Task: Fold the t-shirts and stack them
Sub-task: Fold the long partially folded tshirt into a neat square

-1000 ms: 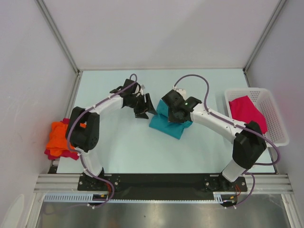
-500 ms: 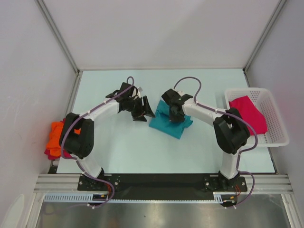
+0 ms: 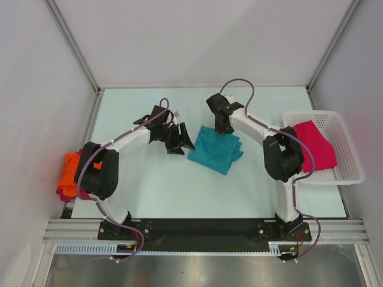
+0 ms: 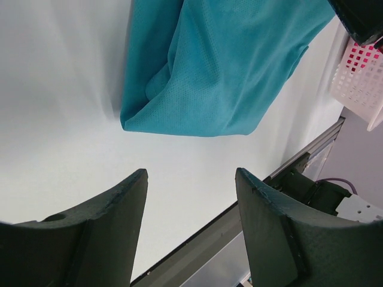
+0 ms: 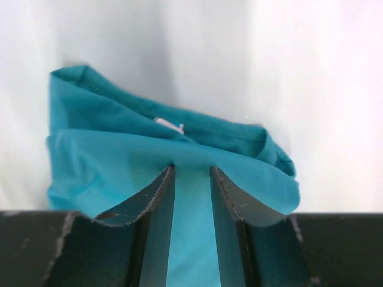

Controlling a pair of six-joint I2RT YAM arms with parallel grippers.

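The table (image 3: pixel 155 185) is a pale surface enclosed by white walls, with both arm bases mounted at its near edge.

The white lattice basket (image 3: pixel 352 156) stands at the right edge of the table. The magenta-pink t-shirt (image 3: pixel 314 143) lies inside it, loosely bundled.

The teal t-shirt (image 3: pixel 216 152) lies near the centre of the table, partly folded into a rough diamond with several layers overlapping. Its far edge lies down on the layers beneath it.

The orange t-shirt (image 3: pixel 72 170) sits in a pile at the left edge of the table, on top of the dark red t-shirt (image 3: pixel 63 192), which shows beneath it on the near side.

The right gripper (image 3: pixel 224 127) is positioned over the far edge of the teal t-shirt. In the right wrist view, its fingers are drawn close together with the teal cloth lying beneath them.

The left gripper (image 3: pixel 184 143) is just left of the teal t-shirt, apart from it. Its fingers are spread with only bare table between them.

The white neck label (image 5: pixel 170 125) is visible at the shirt's collar seam, beyond the right fingertips.
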